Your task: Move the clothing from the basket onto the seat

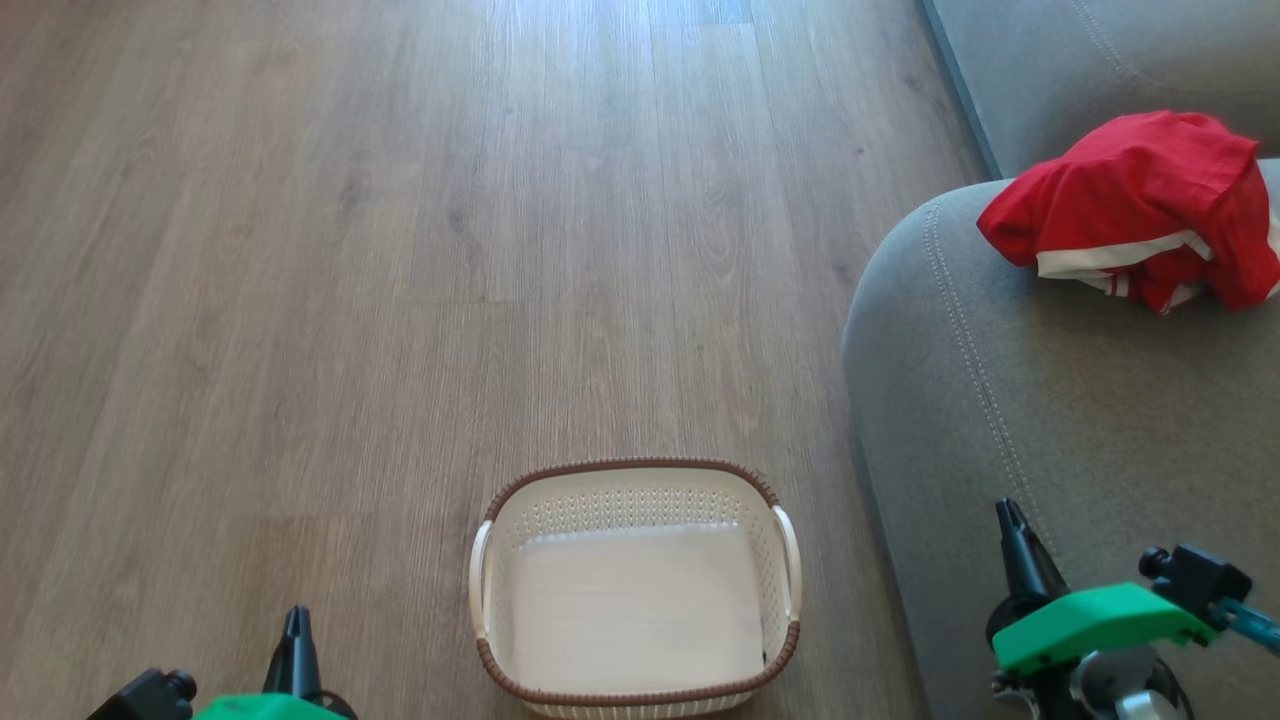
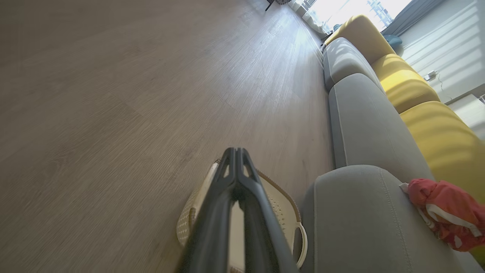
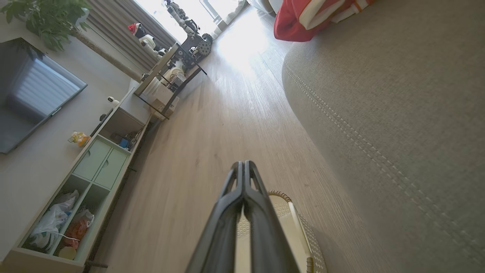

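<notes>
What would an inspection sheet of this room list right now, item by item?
Surface: wooden floor, with the basket standing on it.
Job's things: basket holds nothing; clothing lies in a red heap on the seat.
Clutter: nothing seen near the basket.
Grippers: left gripper and right gripper both shut, holding nothing, apart from basket and clothing.
Cables: nothing seen on floor or seat.
Surroundings: shelf, television and plant along the wall; yellow cushions behind the seat.
</notes>
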`<state>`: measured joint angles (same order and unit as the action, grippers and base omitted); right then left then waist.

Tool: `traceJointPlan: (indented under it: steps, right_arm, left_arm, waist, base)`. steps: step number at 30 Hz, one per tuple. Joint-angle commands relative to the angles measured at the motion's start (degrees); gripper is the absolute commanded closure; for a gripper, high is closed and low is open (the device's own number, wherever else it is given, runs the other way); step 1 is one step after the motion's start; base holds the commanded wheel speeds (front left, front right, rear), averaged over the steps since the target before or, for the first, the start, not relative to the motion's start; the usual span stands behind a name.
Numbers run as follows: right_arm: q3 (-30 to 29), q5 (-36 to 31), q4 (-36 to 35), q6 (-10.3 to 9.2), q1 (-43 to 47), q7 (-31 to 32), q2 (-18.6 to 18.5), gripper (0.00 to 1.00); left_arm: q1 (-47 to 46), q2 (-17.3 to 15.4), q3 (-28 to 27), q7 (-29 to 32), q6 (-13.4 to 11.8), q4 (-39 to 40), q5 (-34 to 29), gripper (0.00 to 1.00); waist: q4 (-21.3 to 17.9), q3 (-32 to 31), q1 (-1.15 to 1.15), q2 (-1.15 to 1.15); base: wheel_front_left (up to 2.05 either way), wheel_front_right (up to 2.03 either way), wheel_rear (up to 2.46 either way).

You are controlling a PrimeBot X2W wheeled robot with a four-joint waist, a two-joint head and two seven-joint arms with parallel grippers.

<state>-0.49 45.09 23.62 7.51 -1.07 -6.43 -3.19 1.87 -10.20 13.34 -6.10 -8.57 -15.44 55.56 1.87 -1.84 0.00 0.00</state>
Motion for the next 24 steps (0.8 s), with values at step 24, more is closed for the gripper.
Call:
traceJointPlan:
  steps: [24]
  right_arm:
    - [-1.6, 16.2, -4.4, -0.01, -4.5, 4.2, -0.2, 1.0]
  left_arm:
    - [-4.5, 2.1, -7.6, 4.0, 3.8, 3.6, 12.4, 1.0]
  waist:
    - [-0.6, 0.5, 0.0, 0.0]
  base:
    - [0.0, 0.0, 0.0]
